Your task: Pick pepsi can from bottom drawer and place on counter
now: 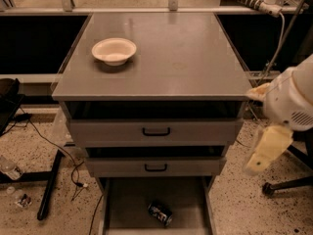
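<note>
Pepsi can (160, 213) in bottom drawer (126, 203), bowl (114, 51) on counter (188, 58), end effector (263, 154) at right.

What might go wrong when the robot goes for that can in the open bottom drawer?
The pepsi can lies on its side in the bottom drawer, so it may roll when touched. The gripper hangs right of the cabinet; reaching down, the arm might knock the upper drawers above.
</note>
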